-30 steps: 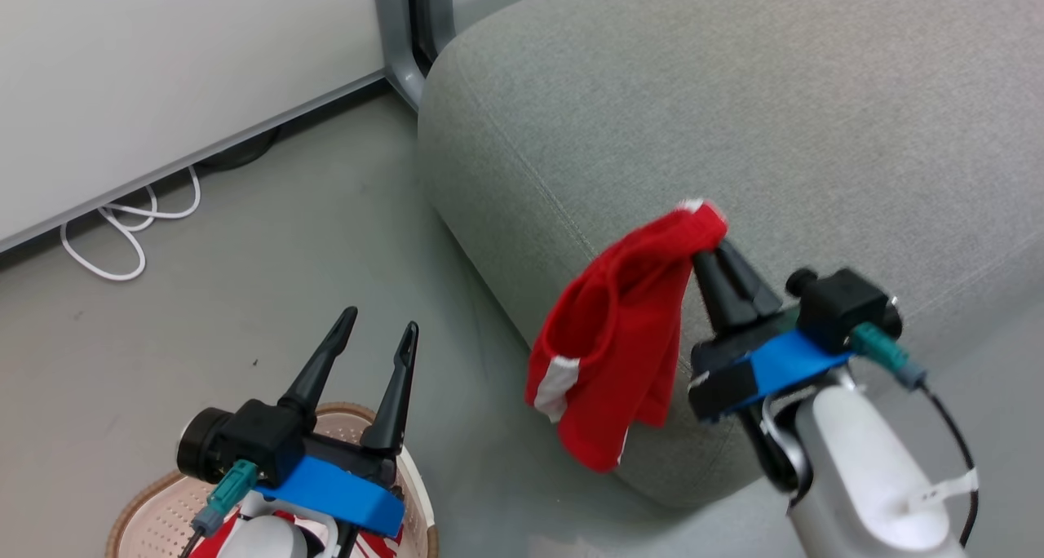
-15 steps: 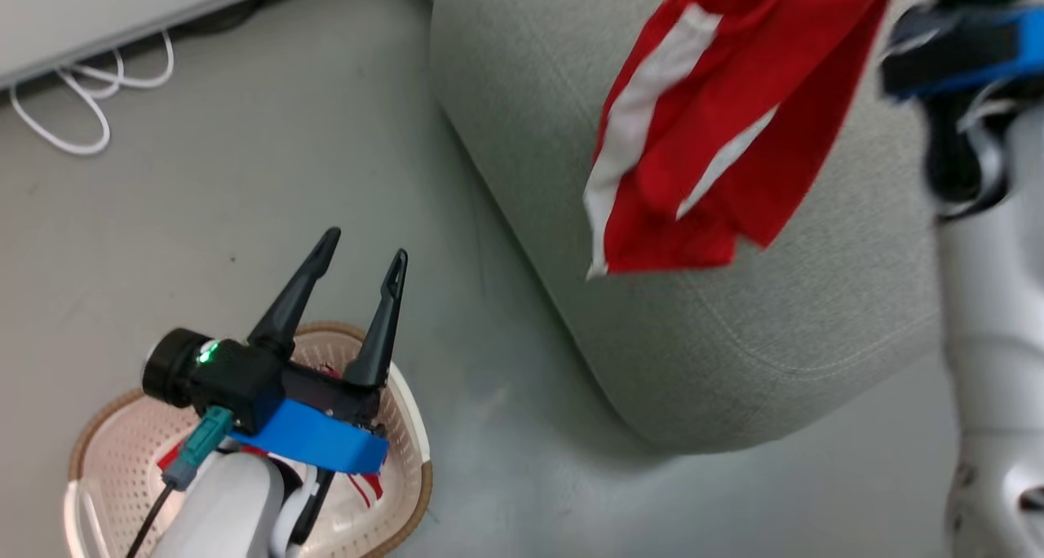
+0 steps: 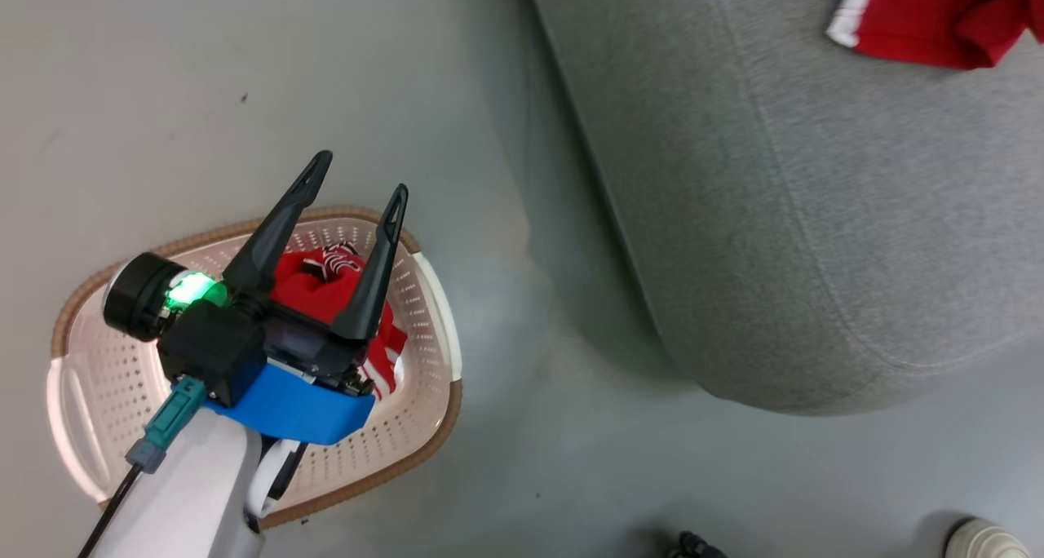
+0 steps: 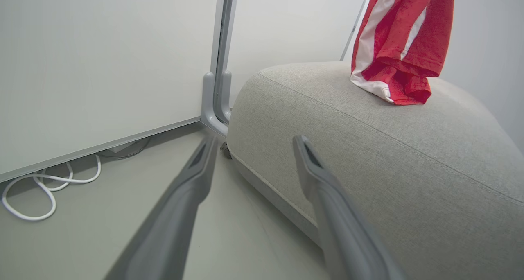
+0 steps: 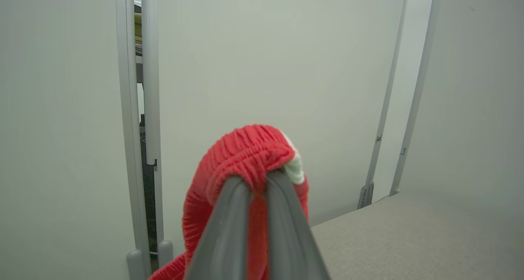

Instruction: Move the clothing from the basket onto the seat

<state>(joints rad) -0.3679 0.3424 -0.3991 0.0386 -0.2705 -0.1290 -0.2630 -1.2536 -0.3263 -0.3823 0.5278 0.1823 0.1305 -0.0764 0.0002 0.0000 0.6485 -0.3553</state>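
— Where's the red garment (image 5: 245, 149)?
— Pinched between the closed fingers of the right gripper (image 5: 257, 177), dangling over the seat (image 3: 816, 215). The left gripper (image 3: 361, 176) hangs open above the basket (image 3: 420, 313), second garment (image 3: 314, 293) under it

Two garments (image 3: 922, 19), one basket (image 3: 106, 378), one seat (image 3: 775, 215)

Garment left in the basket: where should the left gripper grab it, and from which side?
Likely pinch the raised bunched fold atop the garment, coming straight down with the open left gripper: the basket walls block the sides.
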